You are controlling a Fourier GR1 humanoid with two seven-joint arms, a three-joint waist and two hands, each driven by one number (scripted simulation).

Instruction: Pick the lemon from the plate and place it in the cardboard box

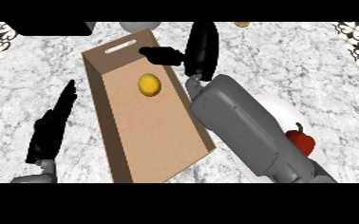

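The lemon (149, 84) lies inside the cardboard box (151, 123), toward its far end. The right hand (200, 52) hovers just right of it, fingers straight, holding nothing. It looks light, firm, rollable; best cupped round its middle.

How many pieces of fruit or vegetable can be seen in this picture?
2 for certain: the lemon lies inside the cardboard box, and a red pepper sits on the plate. The right forearm hides part of the plate, so more may be hidden.
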